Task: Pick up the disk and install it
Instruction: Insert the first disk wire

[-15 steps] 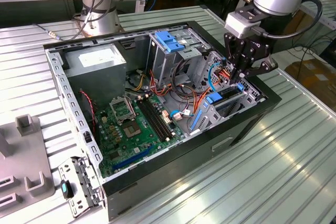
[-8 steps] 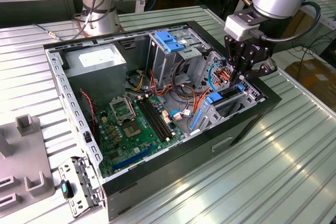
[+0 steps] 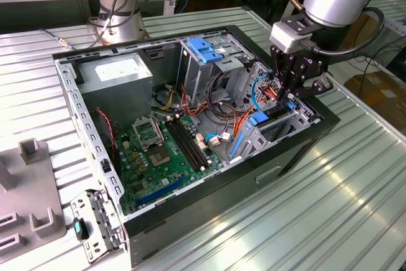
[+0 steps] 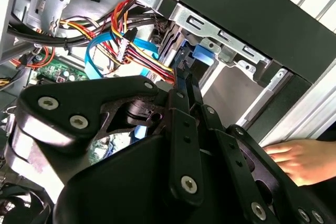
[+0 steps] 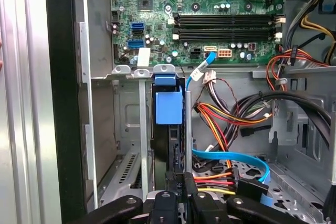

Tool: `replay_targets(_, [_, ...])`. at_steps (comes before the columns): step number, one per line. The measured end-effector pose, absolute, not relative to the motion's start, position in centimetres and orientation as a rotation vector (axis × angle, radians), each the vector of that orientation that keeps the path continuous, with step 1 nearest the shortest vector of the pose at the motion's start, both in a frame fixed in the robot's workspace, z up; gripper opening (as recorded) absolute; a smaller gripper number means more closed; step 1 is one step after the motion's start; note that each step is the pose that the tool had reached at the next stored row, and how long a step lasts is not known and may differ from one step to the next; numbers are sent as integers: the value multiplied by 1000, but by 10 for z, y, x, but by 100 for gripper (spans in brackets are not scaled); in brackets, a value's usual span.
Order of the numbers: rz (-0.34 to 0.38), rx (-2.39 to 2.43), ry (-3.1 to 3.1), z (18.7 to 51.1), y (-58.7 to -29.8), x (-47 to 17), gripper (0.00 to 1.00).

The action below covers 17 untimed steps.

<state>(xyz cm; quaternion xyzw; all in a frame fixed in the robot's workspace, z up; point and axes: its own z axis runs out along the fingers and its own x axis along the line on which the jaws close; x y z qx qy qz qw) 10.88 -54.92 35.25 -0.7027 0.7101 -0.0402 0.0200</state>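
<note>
Exterior view, computer case (image 3: 209,220): nearest, open; gripper (image 3: 287,96) at its right end, over the drive bay.
Second wrist view, claw: narrow, clamping the disk (image 4: 184,74).
First wrist view, disk (image 5: 168,106): on edge, partly in the bay (image 5: 126,108).
Advice: press straight along the rails.

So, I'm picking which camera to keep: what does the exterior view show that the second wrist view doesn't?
Exterior view alone: the silver power supply box and grey plastic fixture blocks. Second wrist view alone: a person's hand beside the black computer case. Both: the black gripper, down at the blue-bracketed grey metal disk in its bay.
</note>
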Motion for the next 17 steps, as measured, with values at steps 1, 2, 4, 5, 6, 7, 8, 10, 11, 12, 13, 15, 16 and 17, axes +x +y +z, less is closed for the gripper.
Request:
replay_targets(1, [-125, -2180, 2203, 352, -549, 109, 16])
replay_targets(2, [-125, -2181, 2202, 351, -549, 109, 16])
replay_targets(4, [-124, -2185, 2197, 350, -549, 109, 16])
replay_targets(5, [-124, -2190, 2193, 349, -549, 109, 16])
replay_targets(6, [-124, -2190, 2193, 349, -549, 109, 16])
replay_targets(7, [-124, -2190, 2192, 349, -549, 109, 16])
replay_targets(8, [-124, -2190, 2192, 348, -549, 109, 16])
replay_targets(10, [-124, -2190, 2192, 348, -549, 109, 16])
replay_targets(11, [-124, -2190, 2192, 347, -549, 109, 16])
replay_targets(12, [-124, -2190, 2192, 347, -549, 109, 16])
replay_targets(13, [-124, -2190, 2192, 347, -549, 109, 16])
replay_targets(15, [-124, -2190, 2192, 346, -549, 109, 16])
replay_targets(16, [-123, -2189, 2192, 345, -549, 109, 16])
replay_targets(17, [-123, -2189, 2192, 345, -549, 109, 16])
